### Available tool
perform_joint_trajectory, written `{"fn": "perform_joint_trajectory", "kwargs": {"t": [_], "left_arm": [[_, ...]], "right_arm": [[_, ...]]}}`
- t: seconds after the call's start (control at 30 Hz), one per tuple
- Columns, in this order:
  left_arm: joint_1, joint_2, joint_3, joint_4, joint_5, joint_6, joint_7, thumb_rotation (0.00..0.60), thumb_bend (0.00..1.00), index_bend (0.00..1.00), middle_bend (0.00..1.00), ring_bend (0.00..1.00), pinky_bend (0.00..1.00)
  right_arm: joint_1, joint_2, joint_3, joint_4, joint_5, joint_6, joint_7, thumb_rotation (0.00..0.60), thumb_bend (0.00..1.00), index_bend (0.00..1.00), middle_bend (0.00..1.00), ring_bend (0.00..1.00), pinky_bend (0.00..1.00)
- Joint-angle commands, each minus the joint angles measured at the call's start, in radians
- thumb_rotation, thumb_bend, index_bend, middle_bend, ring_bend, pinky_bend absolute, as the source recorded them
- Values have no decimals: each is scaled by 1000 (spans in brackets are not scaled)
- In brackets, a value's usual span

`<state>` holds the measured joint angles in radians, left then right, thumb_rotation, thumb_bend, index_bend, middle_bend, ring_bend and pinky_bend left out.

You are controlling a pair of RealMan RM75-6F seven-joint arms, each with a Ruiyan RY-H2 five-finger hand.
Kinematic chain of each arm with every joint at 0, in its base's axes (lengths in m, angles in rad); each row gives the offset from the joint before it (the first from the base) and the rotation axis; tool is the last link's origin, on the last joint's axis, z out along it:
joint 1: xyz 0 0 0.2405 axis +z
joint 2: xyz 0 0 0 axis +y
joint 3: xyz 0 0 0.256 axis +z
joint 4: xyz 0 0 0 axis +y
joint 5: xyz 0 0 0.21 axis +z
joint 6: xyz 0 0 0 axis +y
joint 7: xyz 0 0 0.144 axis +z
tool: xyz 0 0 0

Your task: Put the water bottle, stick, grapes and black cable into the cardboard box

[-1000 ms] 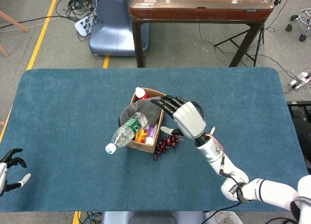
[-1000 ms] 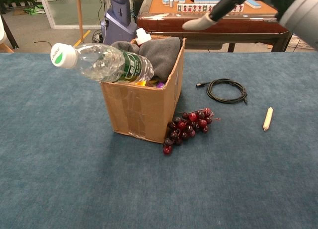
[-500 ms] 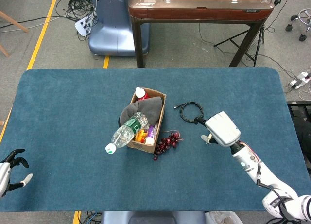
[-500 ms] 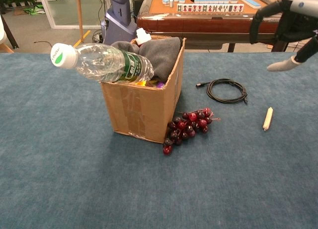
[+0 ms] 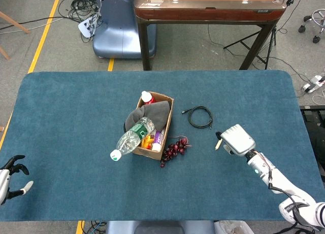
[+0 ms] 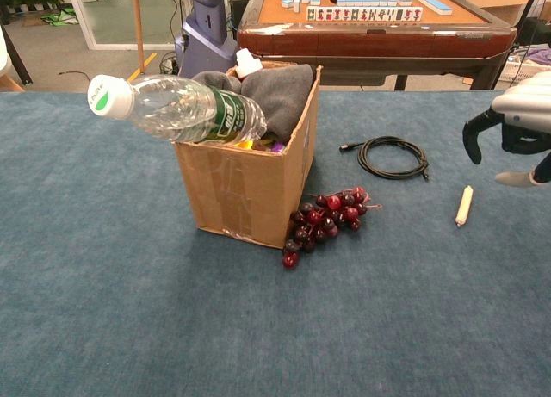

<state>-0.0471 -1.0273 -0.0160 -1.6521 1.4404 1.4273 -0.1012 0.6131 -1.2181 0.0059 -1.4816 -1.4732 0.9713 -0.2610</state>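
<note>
Stick (image 6: 464,205) just beside right hand (image 6: 514,130)

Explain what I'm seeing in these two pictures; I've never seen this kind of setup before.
A two-armed robot with human-like hands works at a blue table. One camera looks down from its head, the other forward from its chest. A cardboard box holds a water bottle sticking out, with grey cloth. Grapes lie against the box; a black cable and a stick lie further right. The right hand hovers near the stick, holding nothing. The left hand waits at the table's edge, empty.
</note>
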Motion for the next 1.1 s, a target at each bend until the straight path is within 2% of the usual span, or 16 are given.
{"fn": "perform_joint_trajectory", "kwargs": {"t": [0.03,0.37,0.83,1.1], "left_arm": [[0,0,0,0,0,0,-1,600,193,527,201,401,666],[0,1,-1,1,-3,-2,-3,600,193,526,201,401,666],[1,1,0,2,-3,-1,-4,600,194,526,201,401,666],[3,3,-2,2,-6,0,-8,600,194,526,201,401,666]], "right_arm": [[5,-31,-7,42,25,-32,-32,600,324,485,1000,1000,1000],[15,-84,-12,127,69,-98,-65,600,332,485,1000,1000,1000],[46,-147,8,198,125,-163,-106,600,332,484,1000,1000,1000],[66,-169,16,209,137,-186,-116,600,332,403,1000,1000,1000]]}}
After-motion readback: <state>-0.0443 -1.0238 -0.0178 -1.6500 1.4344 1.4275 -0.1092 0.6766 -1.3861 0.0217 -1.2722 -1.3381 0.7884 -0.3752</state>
